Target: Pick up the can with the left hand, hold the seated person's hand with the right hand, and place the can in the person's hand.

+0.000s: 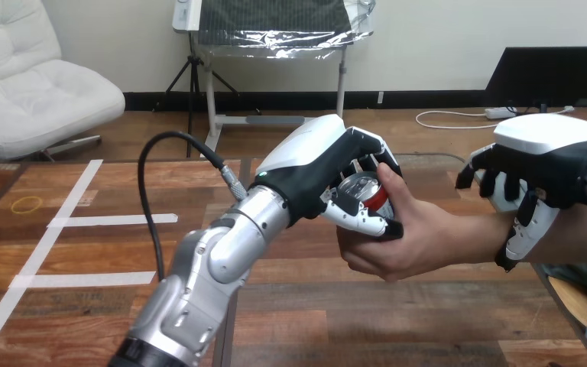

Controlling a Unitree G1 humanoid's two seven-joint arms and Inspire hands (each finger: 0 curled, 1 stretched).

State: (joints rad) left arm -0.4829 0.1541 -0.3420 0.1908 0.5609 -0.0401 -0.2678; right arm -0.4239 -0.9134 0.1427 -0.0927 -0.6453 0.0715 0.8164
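From where I stand I count one left robot hand (329, 164) and one right robot hand (539, 164), two in all. There is a single can (365, 191) and just one person's hand (420, 241). One worktop (351, 321) lies under them, with three strips of white tape (111, 220) on it and one small yellow ring (27, 204).

Surface: wooden table (351, 321) of dark brown planks, across the lower part of the frame
Seam: narrow dark gap (228, 336) running up from lower centre
Long tape: white strip (38, 252) slanting from upper left to the lower left corner
Short tapes: two white strips reaching right from it, one (115, 219) above the other (84, 279)
Ring: small yellowish loop (27, 204) lying flat, left of the long strip
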